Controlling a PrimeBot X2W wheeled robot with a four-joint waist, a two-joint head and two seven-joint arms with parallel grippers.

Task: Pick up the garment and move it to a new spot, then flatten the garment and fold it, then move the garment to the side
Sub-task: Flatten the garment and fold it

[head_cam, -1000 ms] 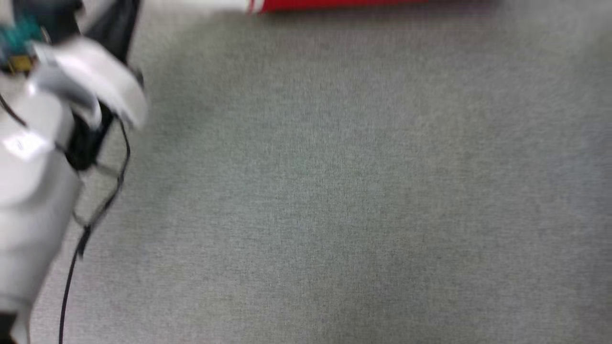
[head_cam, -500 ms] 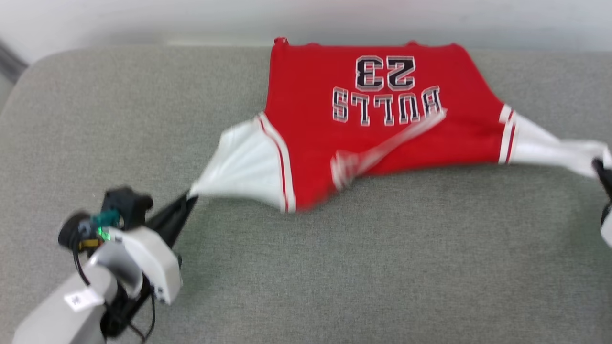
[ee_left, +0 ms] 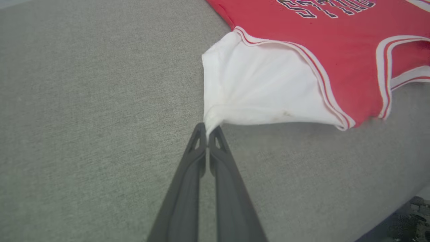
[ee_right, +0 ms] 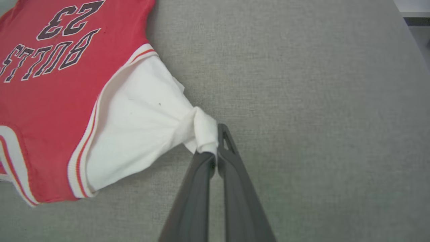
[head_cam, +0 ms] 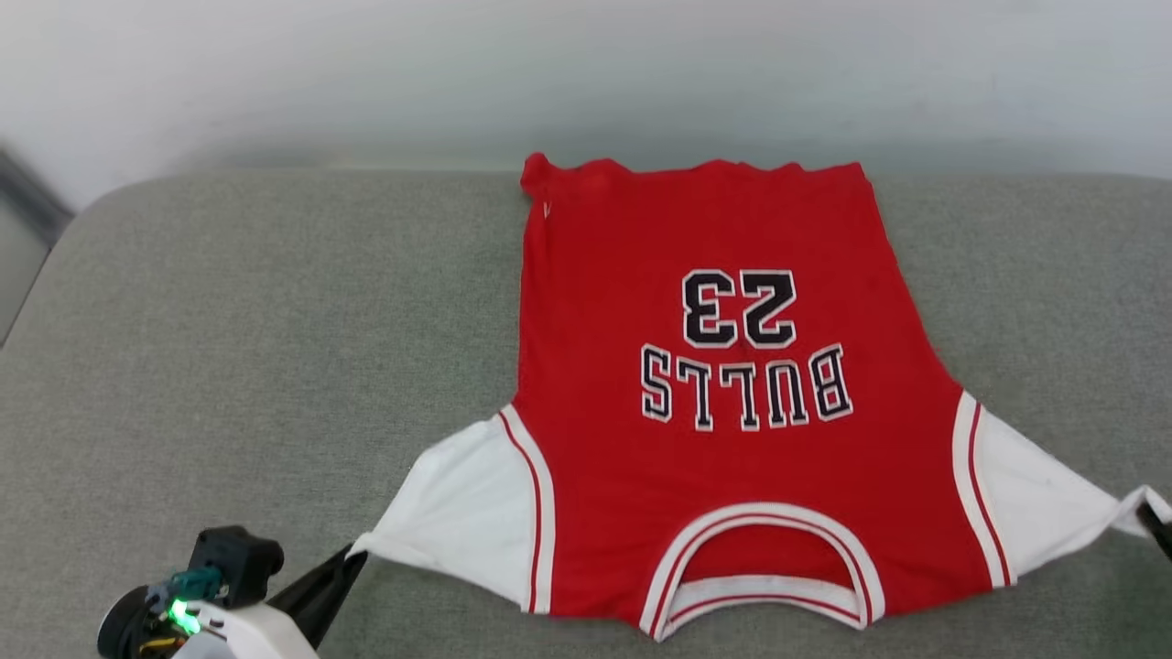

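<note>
Red garment [head_cam: 723,458] flat on grey cushion [head_cam: 275,366], left tool [head_cam: 355,555] and right tool [head_cam: 1157,529] pinching white sleeve tips

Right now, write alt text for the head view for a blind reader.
A red garment printed BULLS 23 lies spread flat on a grey cushion, neck opening nearest the camera. The left gripper at lower left and the right gripper at the right edge each pinch a white sleeve tip.

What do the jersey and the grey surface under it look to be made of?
Garment: soft, thin knit fabric, matte, perhaps cotton or polyester; its white sleeve gathers into fine radiating creases where pinched. Grey surface: woven upholstery-like cloth, matte, with a visible heathered weave; its rounded corner hints at padding beneath, though that is unsure.
</note>
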